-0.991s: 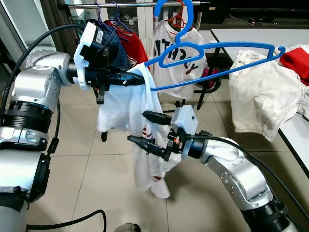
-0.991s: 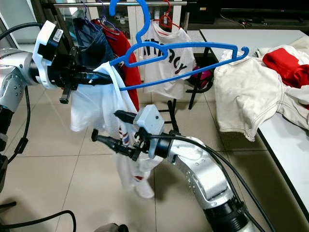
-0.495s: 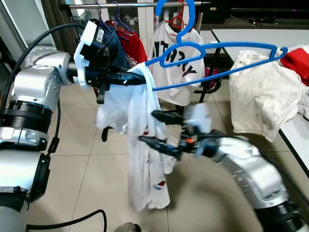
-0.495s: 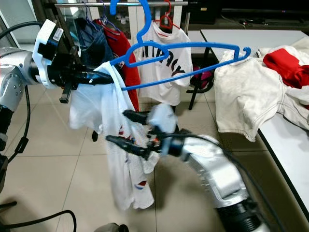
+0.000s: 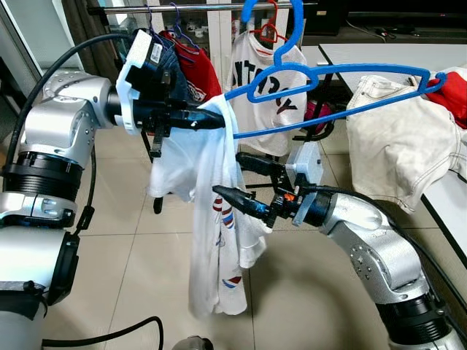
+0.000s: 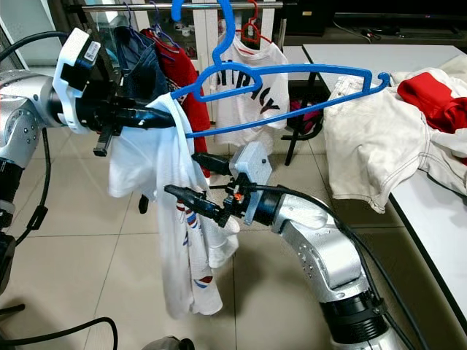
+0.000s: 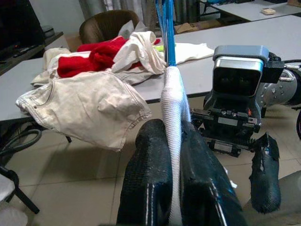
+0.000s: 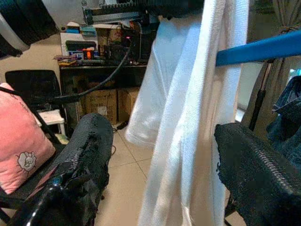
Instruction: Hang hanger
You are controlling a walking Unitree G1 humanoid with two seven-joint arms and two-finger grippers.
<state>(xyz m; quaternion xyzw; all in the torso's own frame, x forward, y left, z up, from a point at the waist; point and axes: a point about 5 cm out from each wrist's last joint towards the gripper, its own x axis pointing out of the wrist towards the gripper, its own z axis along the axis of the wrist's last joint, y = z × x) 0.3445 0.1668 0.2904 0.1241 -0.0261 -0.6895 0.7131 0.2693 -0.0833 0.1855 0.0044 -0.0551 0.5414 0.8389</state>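
Behind both arms stands a metal clothes rail (image 5: 211,6) with hung shirts — one white shirt's black lettering (image 5: 271,86) is unreadable. Out front droops a long white T-shirt (image 5: 215,219) off a blue plastic hanger (image 5: 332,71). Left gripper (image 5: 208,119) is clamped on both; right gripper (image 5: 237,179) — fingers apart — straddles the cloth.

You see a white table (image 5: 379,52) on the right, with cream shorts (image 5: 398,146) draped over its edge and a red garment (image 5: 449,91) lying just behind them.
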